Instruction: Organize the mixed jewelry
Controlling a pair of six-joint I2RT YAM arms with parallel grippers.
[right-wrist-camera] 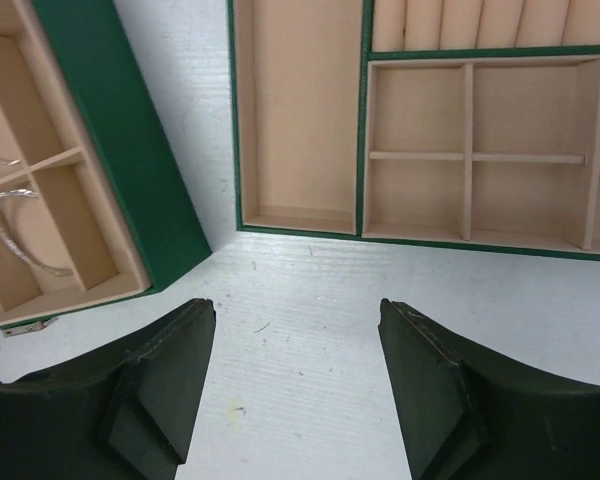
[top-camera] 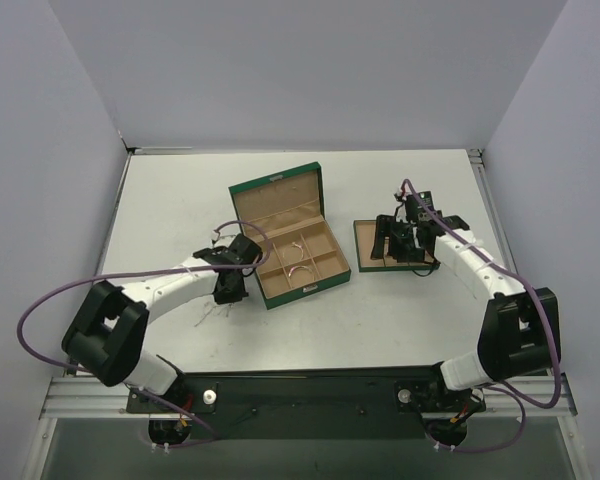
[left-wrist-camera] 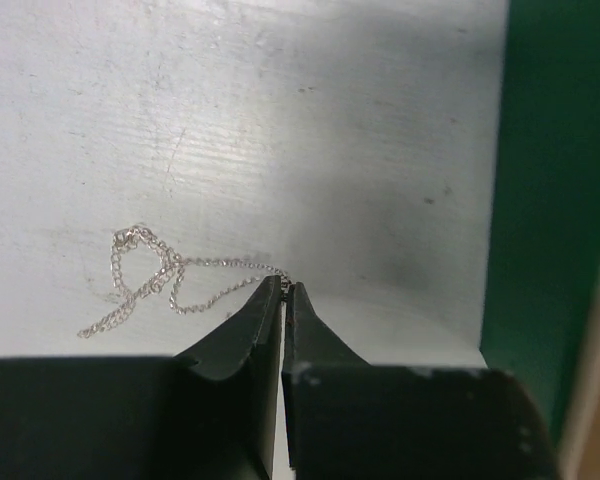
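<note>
Left gripper (left-wrist-camera: 283, 292) is down at the white table (left-wrist-camera: 280, 100), jaws pressed almost together with only a sliver between them. The end of the fine pale chain (left-wrist-camera: 172, 266) runs right into the tips. It looks pinched, though the tips hide the actual contact. The rest of the chain lies in loose loops on the table, trailing off toward 9 o'clock. At 3 o'clock stands the outer wall of the green box with tan compartments (left-wrist-camera: 545, 200).

Over to the right gripper (right-wrist-camera: 295, 310): jaws spread wide, holding nothing, hanging above bare table. At its 10 o'clock, the thin silvery wire bangle hoop (right-wrist-camera: 20, 235) lies in a compartment of the box. The small green tray with tan ring rolls (right-wrist-camera: 300, 120) sits at 12 to 1 o'clock.
</note>
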